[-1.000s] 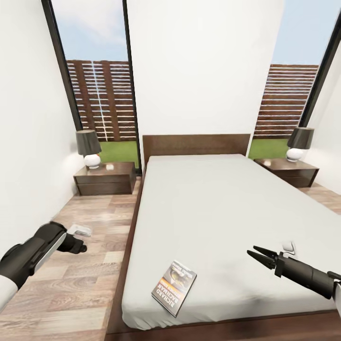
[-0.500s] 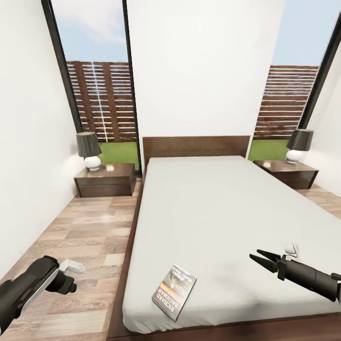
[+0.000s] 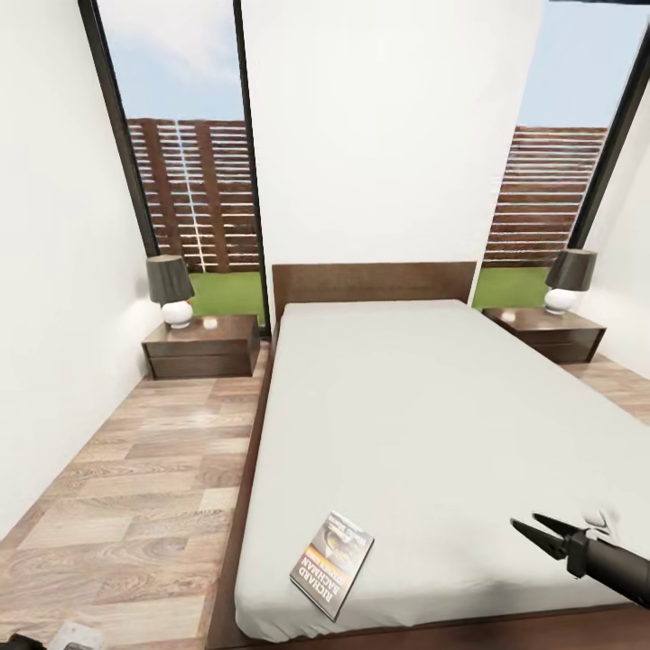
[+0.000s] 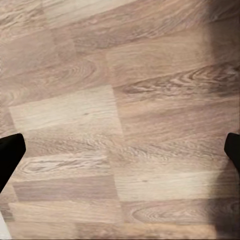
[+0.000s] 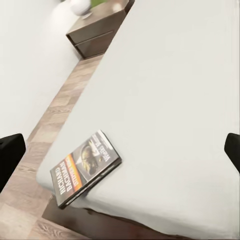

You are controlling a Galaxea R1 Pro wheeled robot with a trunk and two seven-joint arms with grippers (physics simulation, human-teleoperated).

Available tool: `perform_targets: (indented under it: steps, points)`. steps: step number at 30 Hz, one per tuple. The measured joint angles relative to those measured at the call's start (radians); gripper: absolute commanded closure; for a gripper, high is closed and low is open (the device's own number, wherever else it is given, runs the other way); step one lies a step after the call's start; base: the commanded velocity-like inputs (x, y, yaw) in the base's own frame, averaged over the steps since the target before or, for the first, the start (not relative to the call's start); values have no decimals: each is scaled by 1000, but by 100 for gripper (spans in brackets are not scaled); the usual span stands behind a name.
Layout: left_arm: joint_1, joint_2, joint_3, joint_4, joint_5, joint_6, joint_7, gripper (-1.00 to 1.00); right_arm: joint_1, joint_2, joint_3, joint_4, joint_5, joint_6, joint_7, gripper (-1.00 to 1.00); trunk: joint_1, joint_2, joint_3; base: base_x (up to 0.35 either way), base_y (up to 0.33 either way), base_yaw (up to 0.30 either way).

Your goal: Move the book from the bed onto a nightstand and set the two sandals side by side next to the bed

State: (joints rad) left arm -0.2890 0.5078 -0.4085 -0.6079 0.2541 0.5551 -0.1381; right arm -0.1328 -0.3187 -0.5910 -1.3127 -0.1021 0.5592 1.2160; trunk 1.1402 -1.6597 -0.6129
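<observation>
- The book (image 3: 332, 563), a thin flat paperback with a dark cover and an orange band, lies on the near left corner of the bed (image 3: 424, 424), whose pale mattress is smooth and plain.
- Two glossy dark wooden nightstands (image 3: 201, 346) flank the headboard, each with a lamp.
- The right gripper (image 3: 539, 533) hangs over the bed's near right, jaws wide; it has drawn back nearer since earlier, and the left arm has dropped away.
- The left wrist view shows wood-plank floor (image 4: 120, 120), left jaws wide apart.
</observation>
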Motion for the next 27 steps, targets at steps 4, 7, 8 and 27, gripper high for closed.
perform_targets:
  steps: [4, 7, 8, 27]
  points:
    - [13, -4, 0, 194, 1, -177, -3, -100, 13, 2, -16, 69, 22, -89, -1, -100, -15, 28, 13, 0, 0, 0]
    - [18, -6, 0, 320, 2, -306, -3, -100, 17, 3, -21, 124, 30, -137, -2, -100, -27, 49, 22, 0, 0, 0]
    - [19, -7, 0, 357, 2, -346, -3, -100, 18, 3, -22, 140, 32, -148, -2, -100, -31, 56, 25, 0, 0, 0]
    - [78, -172, 2, 564, 83, -625, -5, -100, 61, 4, -17, 554, 192, -404, -267, -100, -104, 189, 85, 0, 0, 0]
